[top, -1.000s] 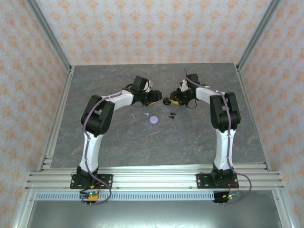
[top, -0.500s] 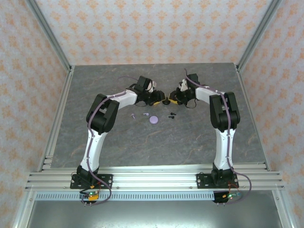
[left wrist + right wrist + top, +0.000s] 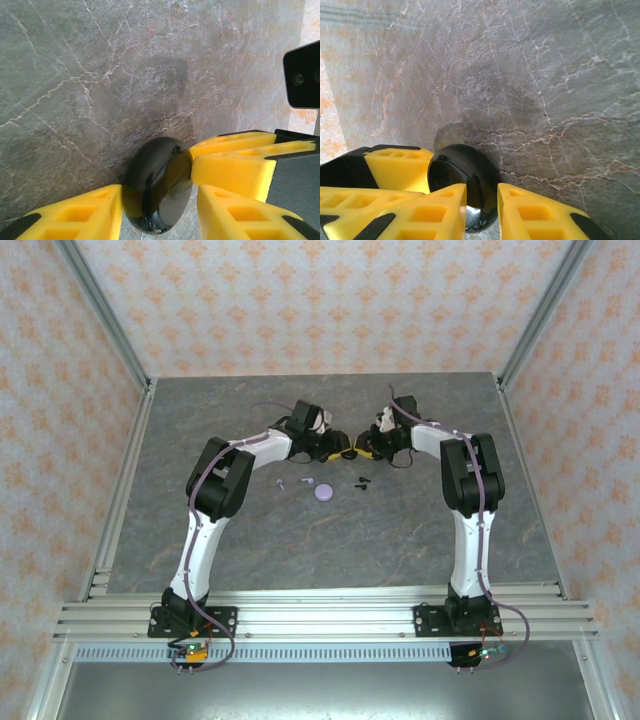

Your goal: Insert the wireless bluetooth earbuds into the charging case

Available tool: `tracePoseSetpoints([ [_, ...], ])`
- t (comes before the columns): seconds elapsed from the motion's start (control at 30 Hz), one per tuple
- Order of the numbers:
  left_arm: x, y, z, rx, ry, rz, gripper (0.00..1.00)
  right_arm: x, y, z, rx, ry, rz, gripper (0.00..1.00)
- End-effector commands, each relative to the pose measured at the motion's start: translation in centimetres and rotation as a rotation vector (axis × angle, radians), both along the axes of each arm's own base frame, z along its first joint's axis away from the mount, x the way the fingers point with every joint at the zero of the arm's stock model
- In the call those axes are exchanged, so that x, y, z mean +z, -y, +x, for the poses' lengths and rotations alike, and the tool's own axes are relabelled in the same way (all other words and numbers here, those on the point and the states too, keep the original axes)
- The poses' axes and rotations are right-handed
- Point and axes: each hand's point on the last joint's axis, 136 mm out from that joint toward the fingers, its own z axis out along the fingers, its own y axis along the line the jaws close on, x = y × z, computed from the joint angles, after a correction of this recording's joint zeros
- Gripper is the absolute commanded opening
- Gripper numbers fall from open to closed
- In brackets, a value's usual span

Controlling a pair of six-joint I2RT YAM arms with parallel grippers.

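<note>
Toward the far edge of the table [image 3: 400,530], right gripper [image 3: 481,210] pinches the black case [image 3: 457,165]; left gripper [image 3: 160,205] flanks it, hold unclear; opening it probably comes next.

Two white-shelled units, left arm [image 3: 196,540], right arm [image 3: 468,540], black joint housings, lilac cables routed along links, black base plates, yellow jaws with rectangular recessed pockets, black mounts.

On the grey marbled table [image 3: 300,550], the left end effector [image 3: 340,451] and right end effector [image 3: 364,451] meet tip to tip, their yellow fingers crowded around a small black case [image 3: 352,453]. Nearer the bases lie 2 lilac earbuds [image 3: 283,483], a round lilac case [image 3: 324,491] and 2 black earbuds [image 3: 361,483].
</note>
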Motion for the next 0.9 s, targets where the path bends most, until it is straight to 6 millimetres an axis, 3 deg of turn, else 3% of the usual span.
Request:
tracePoseSetpoints([
  [0.0, -0.9, 1.5, 0.1, -0.018, -0.009, -0.04, 0.43, -1.1, -0.5, -0.7, 0.01, -0.03, 0.01, 0.23],
  [0.37, -0.2, 2.2, 0.6, 0.004, -0.005, -0.126, 0.39, -0.7, -1.0, -0.7, 0.007, -0.034, 0.049, 0.23],
  [0.6, -0.9, 1.9, 0.3, 0.007, -0.016, -0.103, 0.36, -0.4, -1.2, -0.5, 0.001, -0.035, 0.07, 0.23],
  [0.87, -1.2, 1.8, -0.2, -0.008, -0.019, -0.086, 0.41, -0.3, -1.3, -0.6, 0.0, -0.046, 0.08, 0.17],
])
